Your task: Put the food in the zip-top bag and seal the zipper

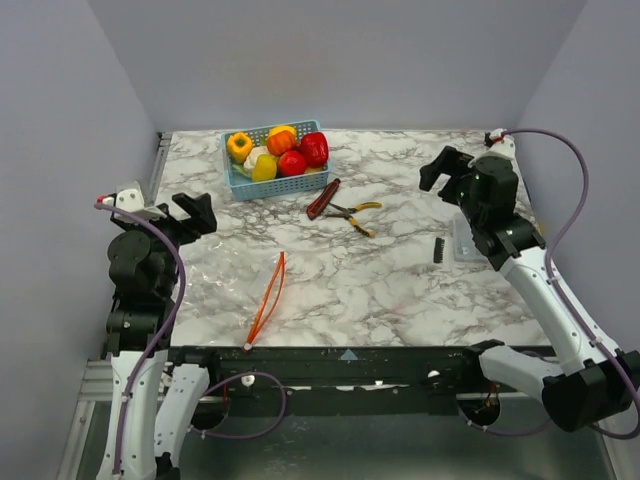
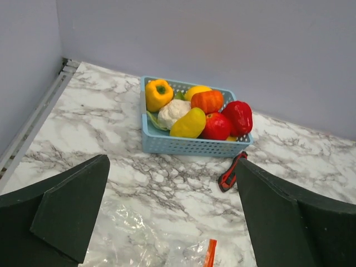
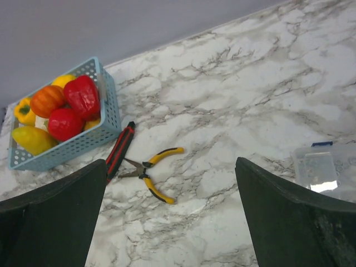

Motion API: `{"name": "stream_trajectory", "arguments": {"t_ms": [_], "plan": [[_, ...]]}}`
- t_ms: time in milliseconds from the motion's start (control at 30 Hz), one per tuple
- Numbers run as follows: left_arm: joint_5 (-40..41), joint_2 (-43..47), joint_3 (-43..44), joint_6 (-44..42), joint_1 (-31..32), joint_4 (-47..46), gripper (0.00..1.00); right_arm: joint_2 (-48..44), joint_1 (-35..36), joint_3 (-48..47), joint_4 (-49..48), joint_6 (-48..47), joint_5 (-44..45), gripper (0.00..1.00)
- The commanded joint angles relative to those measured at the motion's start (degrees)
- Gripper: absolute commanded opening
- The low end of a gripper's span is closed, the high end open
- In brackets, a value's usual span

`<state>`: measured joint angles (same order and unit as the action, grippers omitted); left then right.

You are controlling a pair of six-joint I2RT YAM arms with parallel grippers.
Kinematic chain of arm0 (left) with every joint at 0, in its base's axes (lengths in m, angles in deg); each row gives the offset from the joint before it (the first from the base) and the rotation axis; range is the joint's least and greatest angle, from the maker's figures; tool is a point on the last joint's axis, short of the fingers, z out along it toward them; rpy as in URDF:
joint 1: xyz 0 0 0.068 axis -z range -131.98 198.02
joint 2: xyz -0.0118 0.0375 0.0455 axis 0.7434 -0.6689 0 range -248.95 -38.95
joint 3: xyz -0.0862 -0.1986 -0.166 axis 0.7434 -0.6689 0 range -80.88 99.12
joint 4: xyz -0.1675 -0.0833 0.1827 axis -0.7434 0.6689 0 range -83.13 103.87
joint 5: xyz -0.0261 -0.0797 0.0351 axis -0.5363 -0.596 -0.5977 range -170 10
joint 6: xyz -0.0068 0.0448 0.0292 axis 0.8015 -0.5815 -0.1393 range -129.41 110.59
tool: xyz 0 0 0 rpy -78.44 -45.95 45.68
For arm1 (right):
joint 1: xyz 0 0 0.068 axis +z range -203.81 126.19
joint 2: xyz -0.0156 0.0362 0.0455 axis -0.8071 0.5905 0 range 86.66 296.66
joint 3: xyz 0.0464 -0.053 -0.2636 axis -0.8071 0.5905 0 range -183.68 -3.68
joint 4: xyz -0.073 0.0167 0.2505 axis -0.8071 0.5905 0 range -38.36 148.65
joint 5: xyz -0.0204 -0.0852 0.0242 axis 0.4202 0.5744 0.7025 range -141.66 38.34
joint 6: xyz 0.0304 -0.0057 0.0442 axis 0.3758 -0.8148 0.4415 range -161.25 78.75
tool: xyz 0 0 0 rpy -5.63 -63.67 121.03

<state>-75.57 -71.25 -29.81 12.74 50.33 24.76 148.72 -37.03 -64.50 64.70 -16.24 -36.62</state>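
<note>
Marbled table (image 1: 400,280), plain grey walls (image 1: 340,60) on three sides. The food (image 1: 278,152) sat in the blue basket (image 1: 272,186) at the far edge; the zip-top bag (image 1: 235,285) lay flat near-left, zipper (image 1: 268,297) along its right side. The left gripper (image 1: 192,214) and right gripper (image 1: 445,170) had fingers wide apart, empty.

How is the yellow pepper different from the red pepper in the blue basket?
The yellow pepper is yellow with a green stem on top. The red pepper is red, with no stem that I can see. The yellow pepper sits at the left end of the basket, and the red pepper sits at the right end. Both are shiny toy peppers in the same basket.
</note>
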Motion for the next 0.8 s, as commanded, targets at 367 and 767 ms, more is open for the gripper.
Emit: {"name": "stream_trajectory", "arguments": {"t_ms": [367,767], "plan": [[-1.7,-13.4,-3.2,-0.5,14.8,18.6,0.99,14.9,13.7,7.0,-2.3,13.7,-17.1,1.0],[7.2,-15.8,-5.7,2.6,27.1,18.8,0.82,19.7,28.1,22.0,-35.4,26.5,-26.3,0.99]]}}
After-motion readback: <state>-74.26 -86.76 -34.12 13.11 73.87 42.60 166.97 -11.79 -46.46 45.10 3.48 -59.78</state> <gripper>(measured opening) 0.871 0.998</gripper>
